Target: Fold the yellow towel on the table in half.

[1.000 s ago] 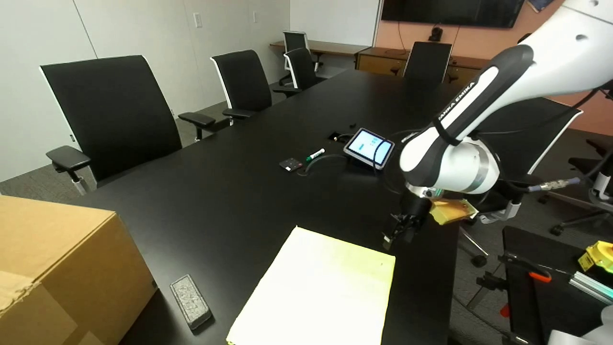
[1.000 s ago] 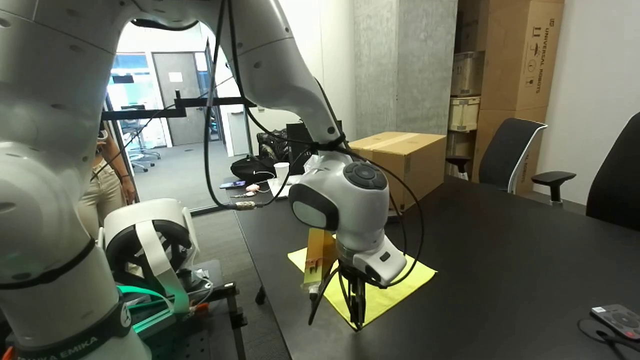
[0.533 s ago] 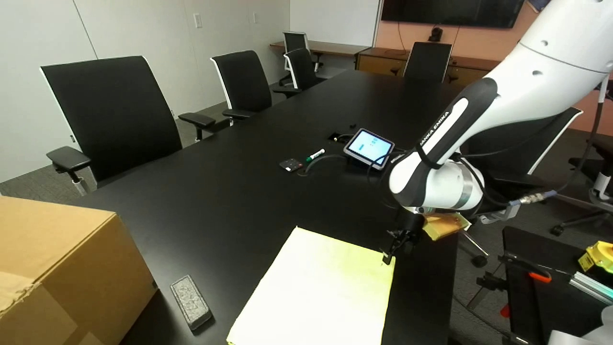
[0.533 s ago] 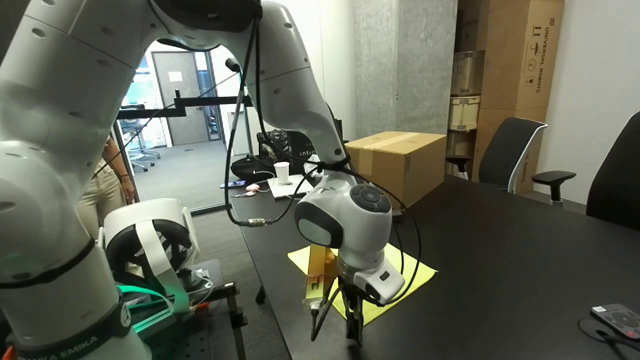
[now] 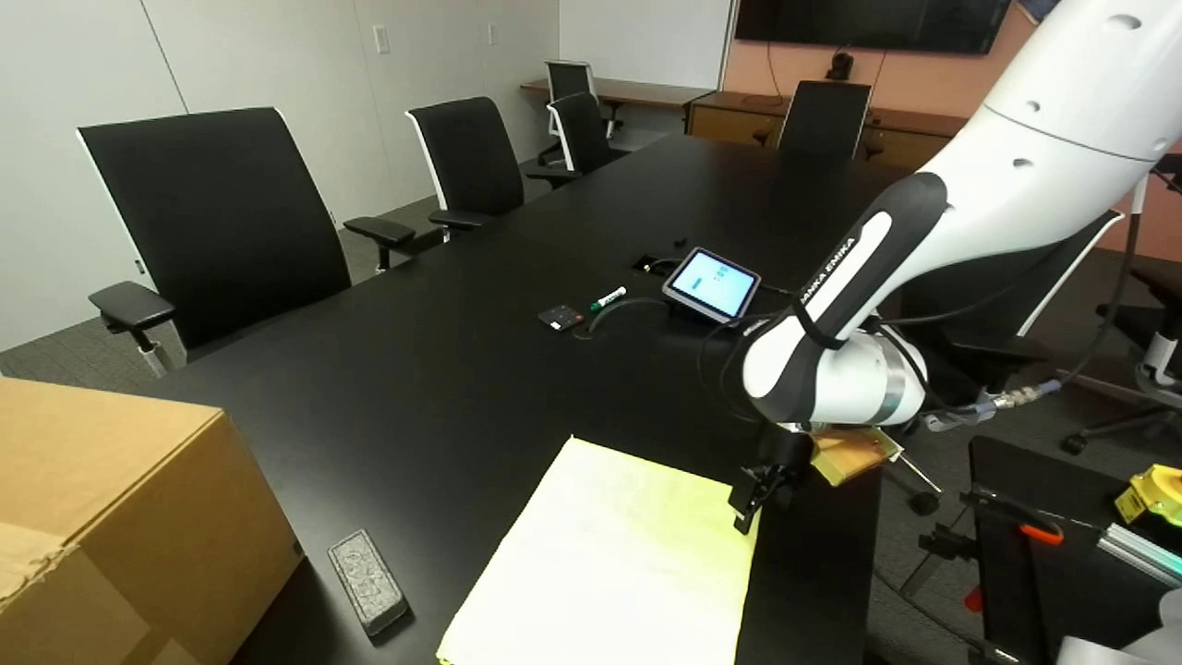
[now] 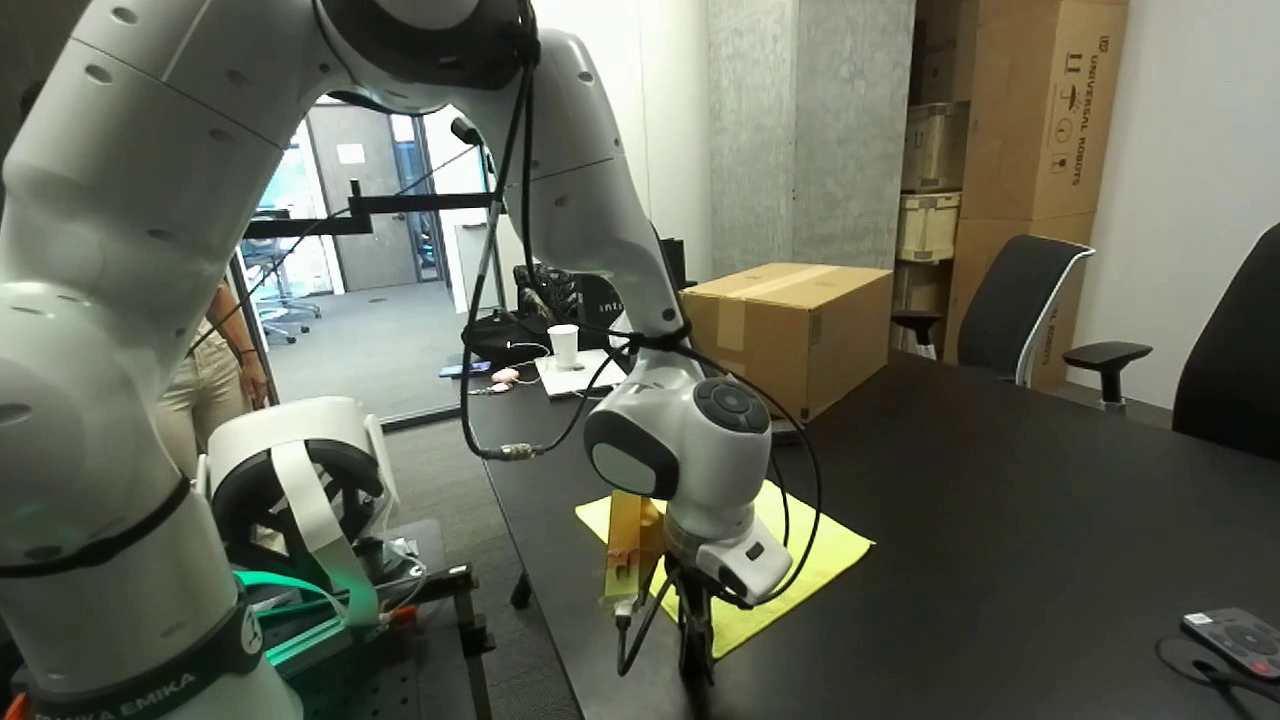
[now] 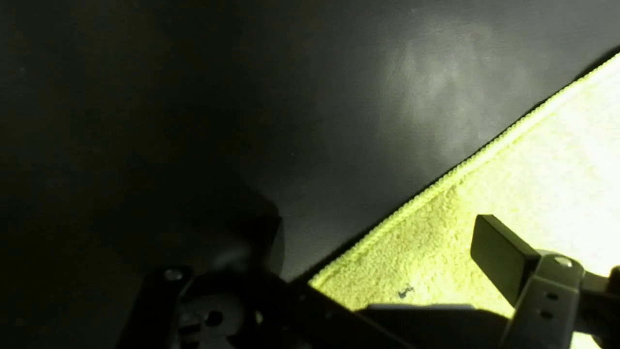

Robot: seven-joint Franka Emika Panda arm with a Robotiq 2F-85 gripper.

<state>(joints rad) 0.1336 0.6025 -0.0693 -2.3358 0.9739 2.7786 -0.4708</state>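
In the wrist view, the gripper [image 7: 380, 225] occupies the bottom of the frame with its jaws spread apart, the yellow towel [image 7: 542, 194] lies beyond at lower right, edge aligned with the gap, and the table [image 7: 218, 97] beneath fills the upper left.
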